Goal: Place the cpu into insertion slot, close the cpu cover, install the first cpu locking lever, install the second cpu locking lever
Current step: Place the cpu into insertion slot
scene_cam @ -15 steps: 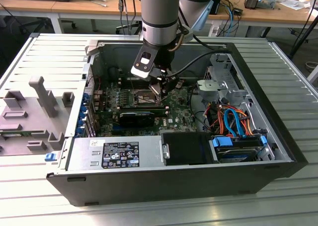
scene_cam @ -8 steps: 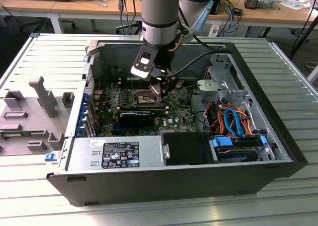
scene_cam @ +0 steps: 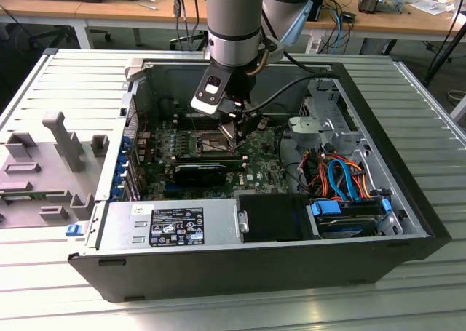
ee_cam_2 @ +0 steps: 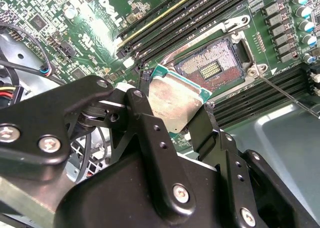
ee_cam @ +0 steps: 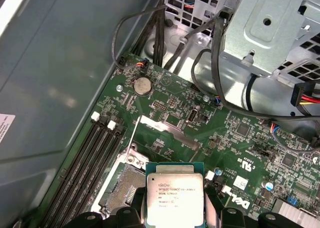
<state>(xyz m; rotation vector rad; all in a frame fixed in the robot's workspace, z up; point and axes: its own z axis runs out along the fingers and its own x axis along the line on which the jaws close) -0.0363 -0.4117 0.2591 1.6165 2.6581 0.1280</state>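
- Sitting on the ribbed grey tabletop (scene_cam: 65, 76), the open computer case (scene_cam: 255, 273) gives access from above; the arm (scene_cam: 233, 18) reaches down into it.
- Green motherboard (scene_cam: 258, 160) lies flat on the case floor, with long black memory slots beside the socket.
- Pincer (ee_cam_2: 172, 115) is clamped on the cpu (ee_cam_2: 175, 100), one black finger on each of two opposite edges; both wrist views confirm the grip.
- Insertion slot (ee_cam_2: 212, 67) is bare: dark contact field exposed inside its silvery frame, nothing seated.
- The cpu cover (ee_cam: 167, 129) appears swung up and away from the socket, seen nearly edge-on in the first wrist view.
- The cpu hangs tilted just beside and above the slot, not touching it as far as I can tell.
- One thin wire locking lever (ee_cam_2: 285, 92) stands free across the memory slots; a second I cannot make out with certainty.
- Progress, my judgement: step one under way, chip carried but not placed. Cover closing and both levers are not yet done.
- Print noted, not transcribed: white logo on the board (ee_cam: 235, 202), small dark text on the cpu's metal top, black label on the power supply (scene_cam: 177, 225).
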